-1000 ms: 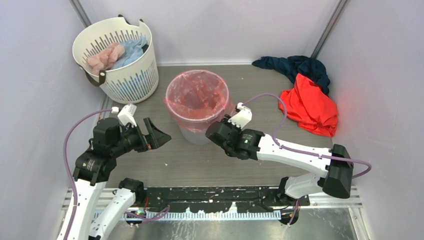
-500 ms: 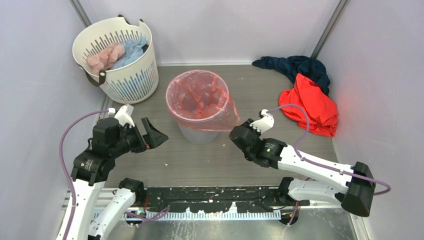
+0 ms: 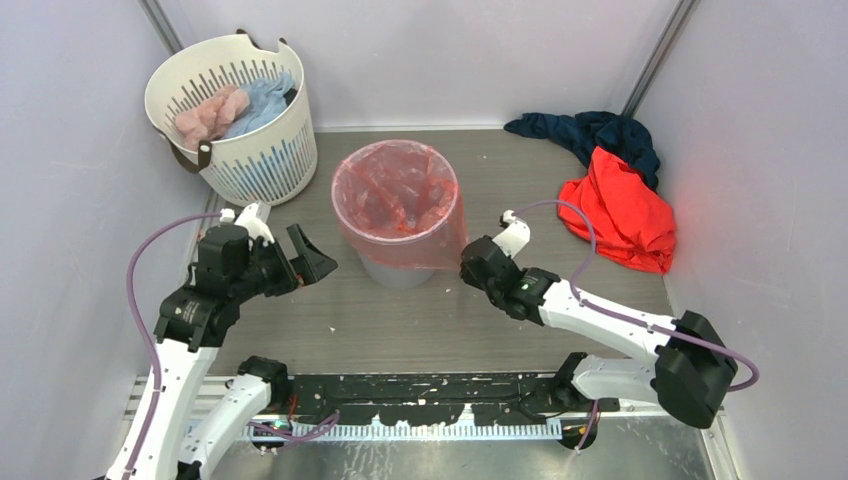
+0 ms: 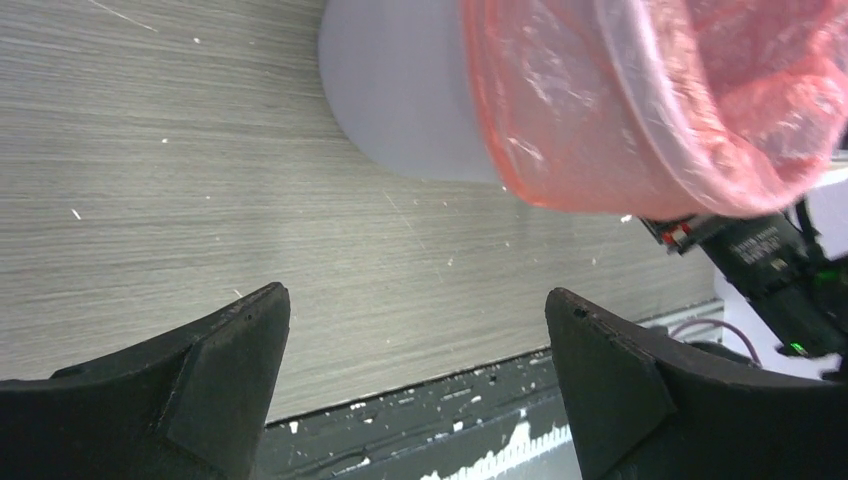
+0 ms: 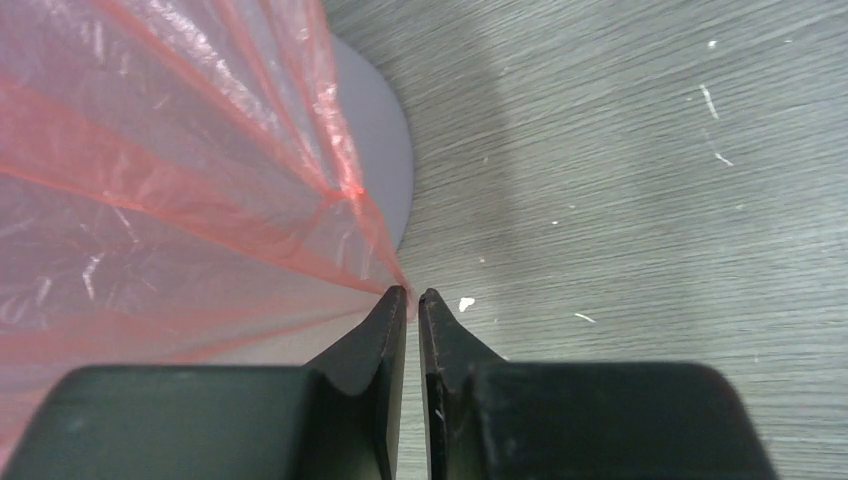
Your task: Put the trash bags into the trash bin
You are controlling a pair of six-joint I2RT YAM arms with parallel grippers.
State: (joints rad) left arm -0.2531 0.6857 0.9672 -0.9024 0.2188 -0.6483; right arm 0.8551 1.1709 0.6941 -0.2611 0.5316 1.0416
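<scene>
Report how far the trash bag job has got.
Done: the trash bag sits inside the trash bin, its film draped over the rim. In hand: the right pincer is shut on a corner of the film beside the bin, drawing it taut. The left pincer is open, holding nothing. Left: probably letting go and settling the loose skirt down the bin.

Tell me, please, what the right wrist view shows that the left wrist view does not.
Only the right wrist view shows the right gripper pinching the trash bag, whose film fans out taut from its tips. Only the left wrist view shows the left gripper wide open and holding nothing, the bag's edge folded over the rim of the trash bin, and the black base rail. Both show bag, bin and wood-grain floor.
</scene>
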